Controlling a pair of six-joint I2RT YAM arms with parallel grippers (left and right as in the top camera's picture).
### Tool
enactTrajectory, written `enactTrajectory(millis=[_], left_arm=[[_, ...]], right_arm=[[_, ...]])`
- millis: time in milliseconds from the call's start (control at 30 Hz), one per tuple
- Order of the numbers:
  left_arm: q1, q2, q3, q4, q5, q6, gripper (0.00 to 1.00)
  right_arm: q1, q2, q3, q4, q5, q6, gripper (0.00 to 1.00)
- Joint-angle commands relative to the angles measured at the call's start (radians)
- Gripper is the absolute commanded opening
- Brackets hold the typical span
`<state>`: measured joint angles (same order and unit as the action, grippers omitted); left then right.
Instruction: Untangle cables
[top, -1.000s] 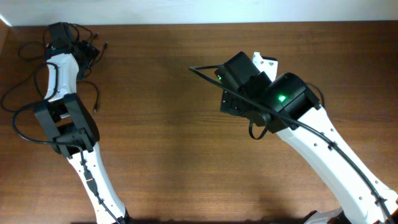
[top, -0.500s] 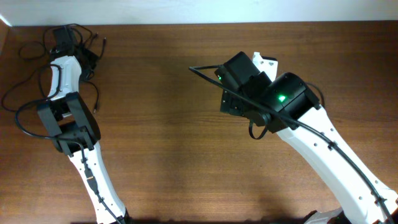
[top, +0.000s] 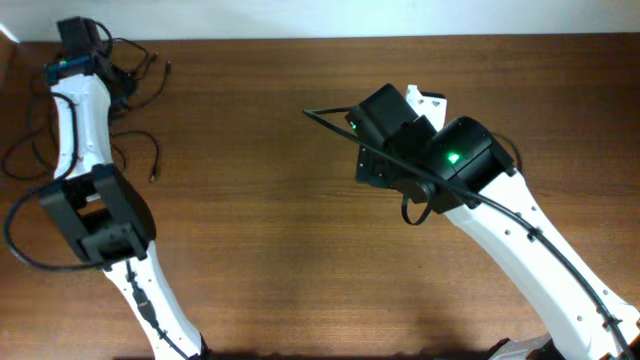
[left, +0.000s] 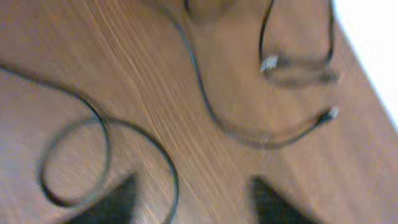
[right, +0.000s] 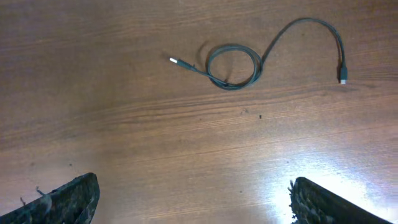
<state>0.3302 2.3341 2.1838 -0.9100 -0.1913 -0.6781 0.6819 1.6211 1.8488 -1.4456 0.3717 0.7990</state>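
Several thin black cables (top: 135, 65) lie loosely tangled at the table's far left corner, with one strand (top: 152, 160) trailing toward the front. My left gripper (top: 75, 38) is over that corner. In the blurred left wrist view its fingers (left: 196, 202) are open, a looped strand (left: 106, 143) runs between them, and two metal-tipped plugs (left: 268, 62) lie beyond. In the right wrist view one separate cable (right: 235, 62) lies coiled in a single loop with both plugs free. My right gripper (right: 193, 199) is open and empty, on the near side of that cable.
The table's far edge meets a white wall (top: 300, 15), and its left edge (top: 6, 60) is close to the tangle. The thicker black arm cable (top: 330, 118) sticks out left of my right wrist. Bare wood (top: 260, 230) lies between the arms.
My left arm has reached farther toward the far left corner, and the strands there have shifted with it. The right arm has not moved.
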Motion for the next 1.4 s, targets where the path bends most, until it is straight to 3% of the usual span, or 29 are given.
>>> enactTrajectory(millis=[0,200,367,467,533,600,700,800,867,933,1067,1167,1200,1367], left_arm=[[0.037,-0.022,-0.003,0.047,-0.111,0.046,0.92],[0.127,0.07,-0.003,0.227,0.035,0.094,0.89],[0.156,0.164,-0.003,0.361,0.05,0.131,0.76],[0.154,0.192,-0.003,0.413,0.128,0.129,0.8],[0.152,0.215,-0.003,0.432,0.122,0.122,0.76],[0.161,0.249,-0.003,0.426,0.124,0.05,0.82],[0.165,0.273,-0.003,0.435,0.124,0.031,0.81],[0.174,0.276,-0.003,0.5,0.124,0.031,0.6],[0.181,0.277,-0.003,0.507,0.124,0.031,0.38],[0.192,0.277,-0.003,0.511,0.124,0.031,0.24],[0.226,0.277,-0.003,0.52,0.125,0.031,0.25],[0.241,0.277,-0.003,0.519,0.142,0.05,0.07],[0.245,0.277,-0.003,0.519,0.192,0.087,0.0],[0.247,0.277,-0.003,0.475,0.518,0.178,0.0]], right_arm=[[-0.005,0.001,0.0,-0.001,0.001,-0.01,0.98],[-0.005,0.001,0.0,0.006,-0.006,-0.009,0.98],[-0.004,0.001,0.0,0.005,-0.025,-0.01,0.98],[-0.003,0.002,0.0,0.006,-0.026,-0.008,0.98],[-0.003,0.002,0.0,0.006,-0.029,-0.006,0.98],[-0.003,0.002,0.0,0.005,-0.044,-0.006,0.98],[-0.003,0.002,0.0,0.005,-0.047,-0.006,0.98],[-0.003,0.002,0.0,0.005,-0.047,-0.006,0.98],[-0.003,0.002,0.0,0.005,-0.047,-0.006,0.98],[-0.003,0.002,0.0,0.005,-0.047,-0.006,0.98],[-0.003,0.002,0.0,0.005,-0.055,-0.006,0.98],[-0.003,0.002,0.0,0.006,-0.054,-0.006,0.98],[-0.003,0.002,0.0,0.006,-0.054,-0.006,0.98],[-0.003,0.002,0.0,0.01,-0.053,-0.006,0.99]])
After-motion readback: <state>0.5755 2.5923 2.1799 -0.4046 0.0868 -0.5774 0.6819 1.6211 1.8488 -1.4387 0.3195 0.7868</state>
